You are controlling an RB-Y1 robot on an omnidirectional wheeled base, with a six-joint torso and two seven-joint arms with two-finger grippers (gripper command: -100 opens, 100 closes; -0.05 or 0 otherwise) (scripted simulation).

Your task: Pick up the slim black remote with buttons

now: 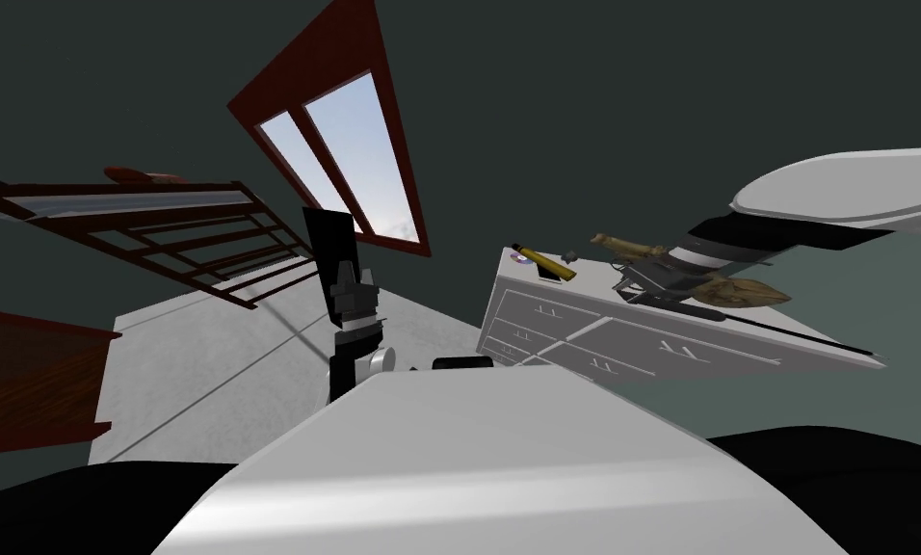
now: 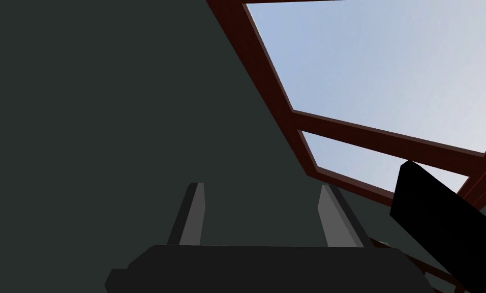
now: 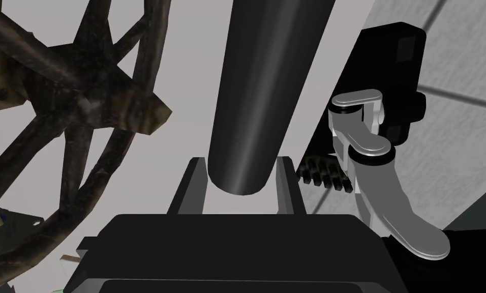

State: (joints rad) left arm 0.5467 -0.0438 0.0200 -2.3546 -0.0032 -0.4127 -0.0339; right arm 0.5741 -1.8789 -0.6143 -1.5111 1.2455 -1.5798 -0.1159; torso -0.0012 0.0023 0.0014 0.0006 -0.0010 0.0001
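Your right claw (image 3: 242,159) clamps the slim rounded black remote (image 3: 262,76) by its end, over the white tabletop (image 3: 186,56). It is probably light, stiff and slippery. Your left claw (image 2: 261,185) stands apart.

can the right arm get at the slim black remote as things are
Likely yes: the right gripper has a finger against each side of the slim dark remote, at its near end, above the white dresser top. The brown twiggy ornament lies off to one side, clear of the fingers.
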